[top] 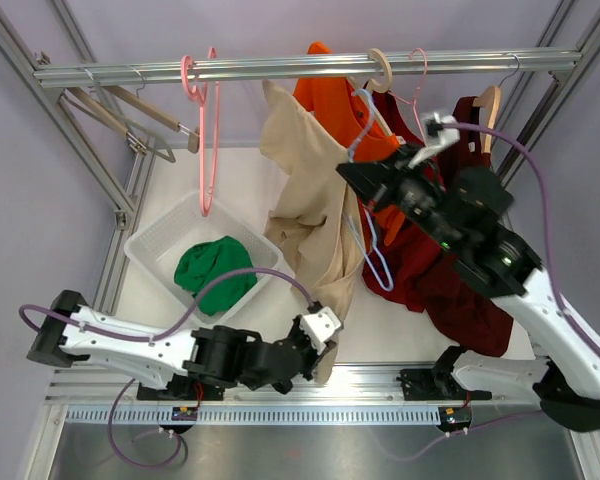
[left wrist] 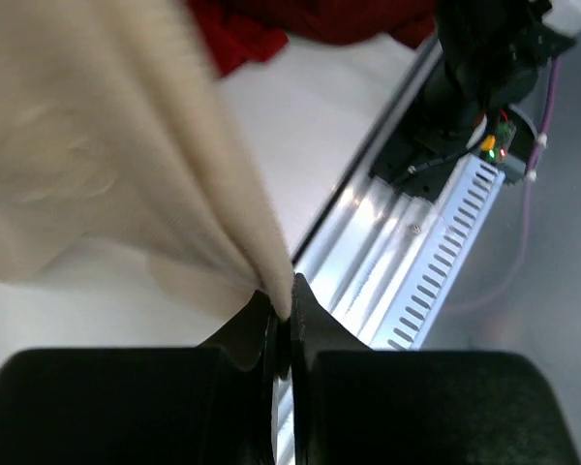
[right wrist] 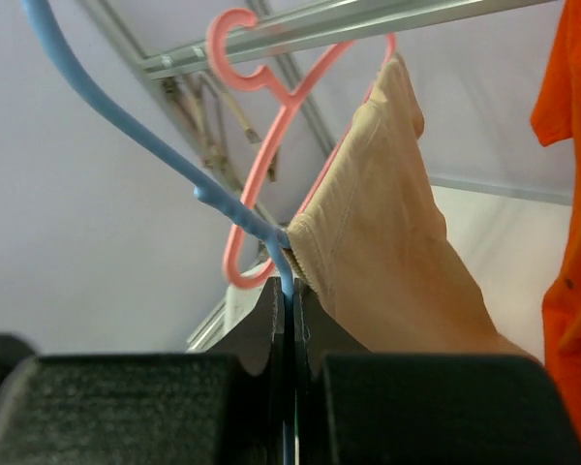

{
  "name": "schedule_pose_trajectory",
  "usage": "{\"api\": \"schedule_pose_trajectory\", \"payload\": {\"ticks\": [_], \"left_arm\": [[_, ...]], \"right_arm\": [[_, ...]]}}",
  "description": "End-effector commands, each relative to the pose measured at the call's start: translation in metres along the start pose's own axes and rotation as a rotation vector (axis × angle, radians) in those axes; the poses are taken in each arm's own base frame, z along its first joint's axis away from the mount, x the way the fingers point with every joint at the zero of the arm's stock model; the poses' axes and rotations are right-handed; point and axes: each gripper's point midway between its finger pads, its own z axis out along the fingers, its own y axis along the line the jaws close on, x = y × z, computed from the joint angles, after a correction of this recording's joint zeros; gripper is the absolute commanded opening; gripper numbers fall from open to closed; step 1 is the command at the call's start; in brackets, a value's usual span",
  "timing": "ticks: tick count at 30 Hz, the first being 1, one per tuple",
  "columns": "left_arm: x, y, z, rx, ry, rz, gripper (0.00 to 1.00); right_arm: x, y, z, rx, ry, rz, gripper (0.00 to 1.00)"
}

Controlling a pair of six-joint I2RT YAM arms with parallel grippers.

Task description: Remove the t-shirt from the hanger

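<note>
A beige t-shirt hangs stretched between my two grippers. Its collar is still on a blue hanger. My right gripper is shut on the blue hanger's wire, just beside the shirt's collar. My left gripper is shut on the beige shirt's lower hem low near the front rail. The shirt fills the upper left of the left wrist view.
An orange shirt and a dark red shirt hang on the rail behind and to the right. A pink hanger and wooden hangers hang left. A white basket holds a green garment.
</note>
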Motion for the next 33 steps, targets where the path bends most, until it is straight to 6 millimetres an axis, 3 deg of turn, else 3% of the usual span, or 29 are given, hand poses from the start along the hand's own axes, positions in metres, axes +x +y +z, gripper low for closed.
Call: {"api": "schedule_pose_trajectory", "payload": {"ticks": [1,3,4,5,8,9,11,14,15,16,19,20,22,23,26,27,28,29,33], "left_arm": [[-0.063,0.027,-0.032,-0.101,-0.189,-0.019,0.00],[-0.103,0.056,-0.047,-0.205,-0.286,-0.052,0.00],[-0.118,0.065,-0.053,-0.225,-0.322,-0.065,0.00],[-0.134,0.081,-0.057,-0.268,-0.363,-0.079,0.00],[-0.184,0.103,-0.069,-0.265,-0.517,-0.084,0.00],[-0.189,0.110,-0.070,-0.279,-0.533,-0.079,0.00],[-0.211,0.129,-0.076,-0.330,-0.619,-0.102,0.00],[-0.228,0.152,-0.076,-0.392,-0.695,-0.111,0.00],[-0.232,0.144,-0.069,-0.324,-0.709,-0.092,0.04],[-0.236,0.149,-0.064,-0.314,-0.717,-0.088,0.22],[-0.241,0.144,-0.035,-0.295,-0.697,-0.059,0.43],[-0.239,0.144,-0.018,-0.291,-0.671,-0.039,0.60],[-0.246,0.139,-0.010,-0.240,-0.682,-0.025,0.70],[-0.251,0.134,-0.010,-0.204,-0.701,-0.031,0.71],[-0.259,0.110,-0.006,-0.075,-0.705,-0.001,0.51],[-0.259,0.104,-0.005,-0.040,-0.705,0.000,0.19],[-0.262,0.101,-0.010,-0.022,-0.714,-0.002,0.05],[-0.261,0.099,-0.014,-0.010,-0.714,-0.011,0.00],[-0.257,0.104,-0.035,-0.028,-0.725,-0.037,0.00]], "right_arm": [[-0.039,0.039,-0.072,-0.225,-0.089,0.017,0.00],[-0.032,0.042,-0.098,-0.264,-0.063,0.025,0.00],[-0.020,0.041,-0.103,-0.279,-0.030,0.023,0.00],[-0.018,0.042,-0.112,-0.292,-0.023,0.023,0.00],[-0.020,0.055,-0.148,-0.375,-0.015,0.055,0.00],[-0.024,0.060,-0.163,-0.408,-0.028,0.056,0.00],[-0.026,0.071,-0.178,-0.472,-0.016,0.071,0.00],[-0.029,0.082,-0.196,-0.540,-0.011,0.090,0.00],[-0.032,0.085,-0.200,-0.561,-0.021,0.095,0.00],[-0.029,0.089,-0.203,-0.587,-0.006,0.101,0.00],[-0.028,0.097,-0.207,-0.640,0.009,0.128,0.00],[-0.030,0.100,-0.209,-0.657,0.006,0.140,0.00],[-0.026,0.103,-0.210,-0.678,0.022,0.153,0.00],[-0.026,0.103,-0.210,-0.682,0.023,0.158,0.00],[-0.027,0.100,-0.210,-0.664,0.010,0.155,0.00],[-0.027,0.099,-0.212,-0.661,0.009,0.153,0.00],[-0.027,0.098,-0.212,-0.656,0.007,0.152,0.00],[-0.027,0.097,-0.213,-0.652,0.002,0.152,0.00],[-0.027,0.087,-0.218,-0.597,-0.017,0.142,0.00]]}}
